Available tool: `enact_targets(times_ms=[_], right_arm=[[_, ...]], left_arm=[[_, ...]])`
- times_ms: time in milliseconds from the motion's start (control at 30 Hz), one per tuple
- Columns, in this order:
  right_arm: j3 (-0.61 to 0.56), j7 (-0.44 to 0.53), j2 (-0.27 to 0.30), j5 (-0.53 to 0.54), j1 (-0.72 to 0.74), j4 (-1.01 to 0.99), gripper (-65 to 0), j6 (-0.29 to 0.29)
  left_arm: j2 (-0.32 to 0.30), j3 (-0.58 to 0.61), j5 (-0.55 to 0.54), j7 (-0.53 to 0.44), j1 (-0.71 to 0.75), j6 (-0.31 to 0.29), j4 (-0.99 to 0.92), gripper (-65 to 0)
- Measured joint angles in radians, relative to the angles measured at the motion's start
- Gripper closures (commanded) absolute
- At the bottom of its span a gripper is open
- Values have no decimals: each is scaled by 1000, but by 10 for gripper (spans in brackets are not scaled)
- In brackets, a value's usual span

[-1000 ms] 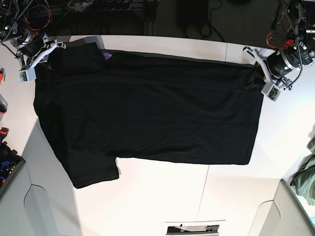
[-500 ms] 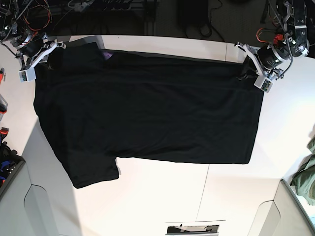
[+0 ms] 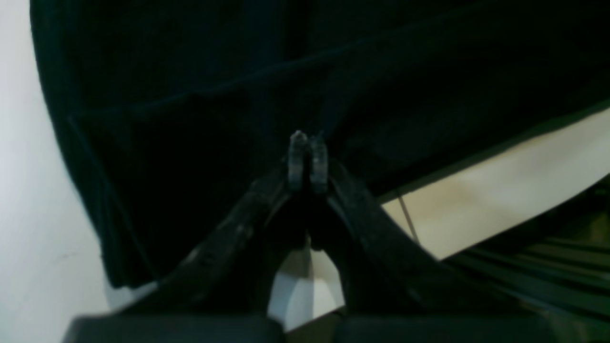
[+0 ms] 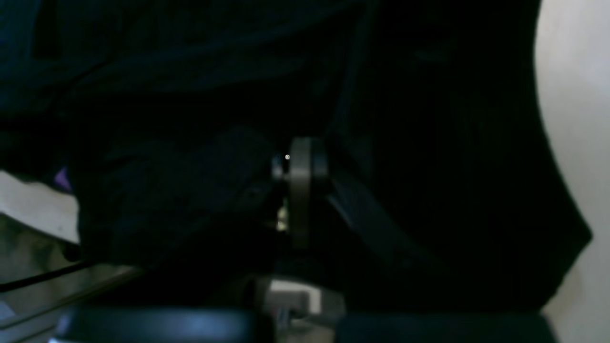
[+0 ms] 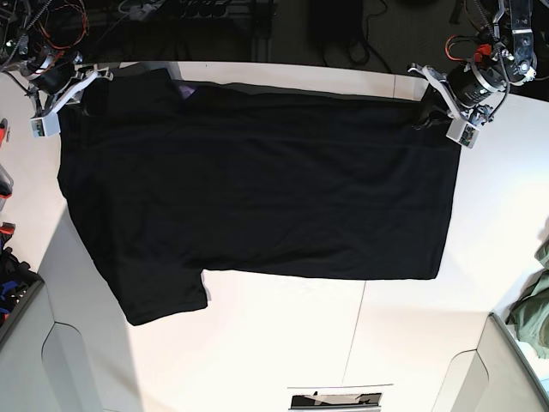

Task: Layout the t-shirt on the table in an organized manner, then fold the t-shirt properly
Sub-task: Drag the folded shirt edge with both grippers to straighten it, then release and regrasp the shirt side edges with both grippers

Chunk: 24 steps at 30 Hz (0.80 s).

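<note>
Both tools clench the t-shirt (image 5: 257, 180): left tool (image 3: 308, 143) at its hem, right tool (image 4: 298, 162) by purple print; only base view shows it spread across the worktop (image 5: 283, 343).

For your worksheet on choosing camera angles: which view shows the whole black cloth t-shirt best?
The base view: the black cloth t-shirt lies spread across the white table, outline complete. The left wrist view shows only a dark hem corner; the right wrist view only dim folds.
</note>
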Motion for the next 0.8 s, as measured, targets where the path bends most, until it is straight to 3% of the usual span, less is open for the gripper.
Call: enact_targets(times_ms=[300, 400, 500, 600, 800], right_arm=[[93, -31, 5, 91, 19, 0, 0, 8], [107, -42, 5, 99, 56, 0, -7, 8], [116, -46, 16, 115, 104, 0, -224, 12], [124, -20, 49, 68, 182, -1, -358, 12], [126, 18, 88, -34, 412, -76, -380, -38]], left_arm=[[4, -45, 14, 37, 1, 12, 121, 0], [-3, -92, -6, 41, 2, 14, 161, -100], [-26, -109, -69, 39, 2, 14, 170, -208], [-56, -111, -74, 20, -17, 16, 170, -307], [-95, -104, -105, 9, -128, 42, 89, -325]])
